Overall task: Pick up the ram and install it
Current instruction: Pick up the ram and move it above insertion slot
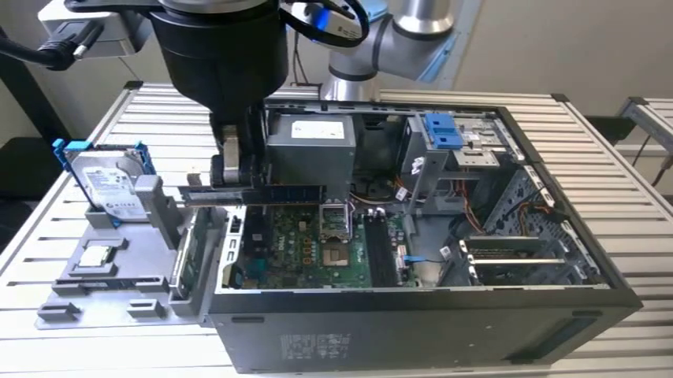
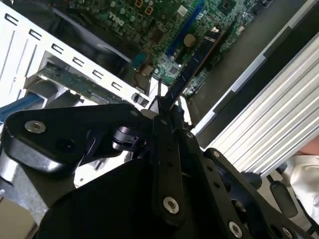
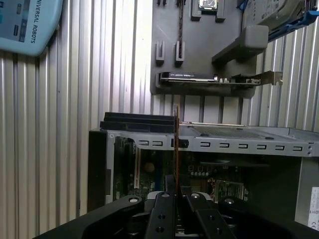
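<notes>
Currently we see the pincer (image 1: 233, 179) clamped shut on the ram (image 1: 286, 191), its fingers pressed against the two flat faces of the stick. No gap shows between them in either wrist view. In the exterior view the ram hangs level in the air, left of centre in the frame. The grip sits nearer the end toward the exterior view's left, so the longer part juts toward the power supply (image 1: 310, 146).

Below the stick is the green motherboard (image 1: 305, 252) inside the open computer case (image 1: 421, 335). The ram is apart from the board and not seated in the dark memory slots (image 1: 376, 248), which lie further toward the exterior view's right. Toward the exterior view's left, a grey fixture (image 1: 105, 276) on the slatted worktop (image 1: 31, 346) carries a hard drive (image 1: 110, 185) with blue rails.

We judge the ram to be light and stiff. It is also thin and fragile at its chips and contact edge, and smooth enough to pivot in an off-centre grip. Holding it across the faces near the middle, clear of the contacts, looks safest to us.
</notes>
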Available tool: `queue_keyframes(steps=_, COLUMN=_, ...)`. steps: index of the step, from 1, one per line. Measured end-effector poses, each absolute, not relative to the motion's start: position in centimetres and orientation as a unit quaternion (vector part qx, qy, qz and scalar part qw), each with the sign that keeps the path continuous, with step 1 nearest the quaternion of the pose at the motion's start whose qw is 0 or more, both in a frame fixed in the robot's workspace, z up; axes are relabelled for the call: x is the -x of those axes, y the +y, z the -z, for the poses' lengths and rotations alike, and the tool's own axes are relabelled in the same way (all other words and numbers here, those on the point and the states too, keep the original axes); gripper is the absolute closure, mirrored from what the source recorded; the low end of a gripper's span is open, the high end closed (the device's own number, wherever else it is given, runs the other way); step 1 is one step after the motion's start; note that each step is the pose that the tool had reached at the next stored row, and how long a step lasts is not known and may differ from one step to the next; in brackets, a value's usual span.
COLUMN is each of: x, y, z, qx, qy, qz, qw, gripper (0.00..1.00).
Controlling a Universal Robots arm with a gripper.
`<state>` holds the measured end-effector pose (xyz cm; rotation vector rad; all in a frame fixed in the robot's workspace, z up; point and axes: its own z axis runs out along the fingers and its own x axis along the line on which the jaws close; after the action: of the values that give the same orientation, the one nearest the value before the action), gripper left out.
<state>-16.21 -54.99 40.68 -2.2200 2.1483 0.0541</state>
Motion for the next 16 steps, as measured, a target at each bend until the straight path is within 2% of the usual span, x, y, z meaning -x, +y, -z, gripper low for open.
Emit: queue_keyframes(steps=16, x=12.8, y=-55.0, z=-40.7, qx=0.718, qy=0.695, qz=-0.018, qw=0.026, gripper=0.85)
